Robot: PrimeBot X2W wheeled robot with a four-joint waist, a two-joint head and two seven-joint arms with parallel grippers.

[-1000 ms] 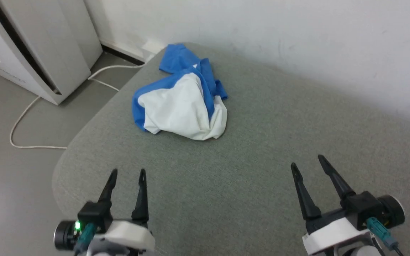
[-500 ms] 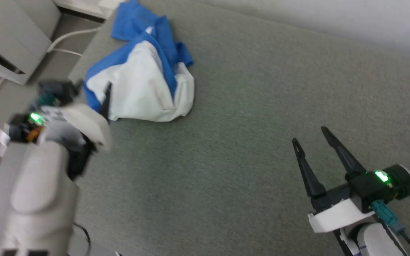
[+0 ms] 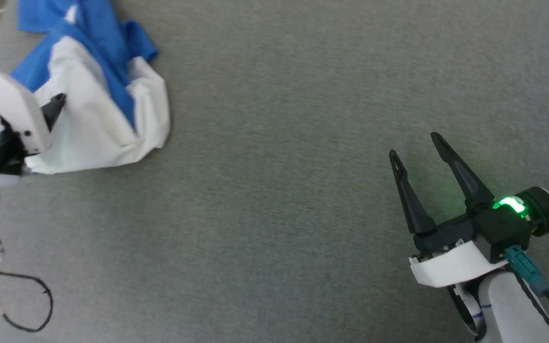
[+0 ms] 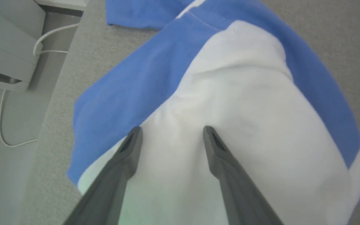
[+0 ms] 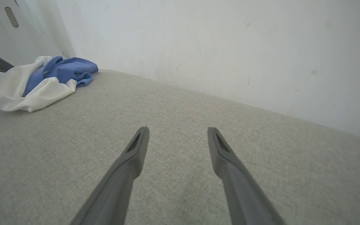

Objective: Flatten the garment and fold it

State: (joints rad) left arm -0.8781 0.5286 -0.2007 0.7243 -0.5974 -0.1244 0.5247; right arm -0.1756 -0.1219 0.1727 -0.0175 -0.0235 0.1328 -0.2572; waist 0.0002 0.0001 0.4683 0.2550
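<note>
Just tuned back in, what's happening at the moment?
The garment lies crumpled toward the left of the grey cushioned surface, not yet flattened. The left gripper is open and poised over the white part of the cloth with nothing pinched; whether it touches the fabric cannot be told. The right gripper is open above bare surface, well apart from the garment.

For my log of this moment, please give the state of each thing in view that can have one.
garment: crumpled in a heap on the grey fabric surface, not flattened, not folded.
left hand: open, poised over the garment's white part, nothing gripped.
right hand: open, empty, apart from the garment.
</note>
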